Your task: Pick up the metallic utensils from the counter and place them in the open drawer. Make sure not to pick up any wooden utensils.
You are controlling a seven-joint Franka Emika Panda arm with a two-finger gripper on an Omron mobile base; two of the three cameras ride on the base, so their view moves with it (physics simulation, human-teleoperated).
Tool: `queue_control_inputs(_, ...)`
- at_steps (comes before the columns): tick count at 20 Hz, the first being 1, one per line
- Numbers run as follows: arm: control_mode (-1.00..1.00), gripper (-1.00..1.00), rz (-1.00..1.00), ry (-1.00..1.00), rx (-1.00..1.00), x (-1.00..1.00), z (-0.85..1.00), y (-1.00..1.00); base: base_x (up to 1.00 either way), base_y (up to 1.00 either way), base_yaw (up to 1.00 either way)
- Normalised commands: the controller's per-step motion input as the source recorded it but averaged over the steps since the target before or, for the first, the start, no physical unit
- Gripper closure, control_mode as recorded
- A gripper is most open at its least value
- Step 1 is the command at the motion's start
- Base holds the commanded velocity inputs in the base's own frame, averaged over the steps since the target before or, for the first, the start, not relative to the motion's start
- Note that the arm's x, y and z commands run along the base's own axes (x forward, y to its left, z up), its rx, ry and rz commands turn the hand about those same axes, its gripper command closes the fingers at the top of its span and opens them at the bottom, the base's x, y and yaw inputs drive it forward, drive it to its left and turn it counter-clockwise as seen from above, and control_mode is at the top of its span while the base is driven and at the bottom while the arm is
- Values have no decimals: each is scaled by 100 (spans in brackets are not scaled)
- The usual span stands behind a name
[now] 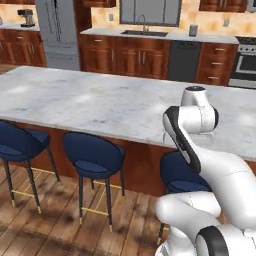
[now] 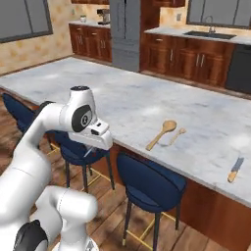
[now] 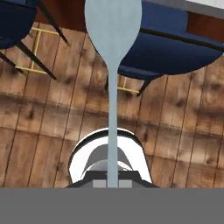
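**Silver spoon pinched in the gripper, one knife and two wooden spoons on the counter**

In the hand view the gripper [image 3: 112,183] is pressed together on the thin handle of one silver-grey spoon [image 3: 112,39]. The spoon's oval bowl points away from the hand, out over the plank floor [image 3: 39,131] and the blue seats below it.

In the right base view the arm's hand [image 2: 93,132] hangs off the near edge of the counter [image 2: 122,98], above a blue stool, and a thin sliver of the spoon shows under it.

On the marble counter lie three utensils. Two are wooden: one long wooden spoon [image 2: 161,134] with a round bowl, lying at a slant near the near edge, and one small wooden spoon [image 2: 177,136] just to its right, close beside it but apart. The third is a knife [image 2: 235,169] with a grey blade and a short tan handle, far to the right, close to the near edge and well apart from the wooden pair.

So there are two metal utensils: one held, one on the counter.

Blue stools [image 1: 94,155] stand along the near side of the counter; three can be counted in the left base view.
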Motion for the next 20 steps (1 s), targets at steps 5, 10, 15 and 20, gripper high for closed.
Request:
queue_control_inputs(5,100,100,0,0,0,0,0,0,3,29,95)
queue_control_inputs(10,100,100,0,0,0,0,0,0,14,26,91)
queue_control_inputs(15,100,100,0,0,0,0,0,0,-8,2,-18)
queue_control_inputs(20,100,100,0,0,0,0,0,0,-7,-3,-92)
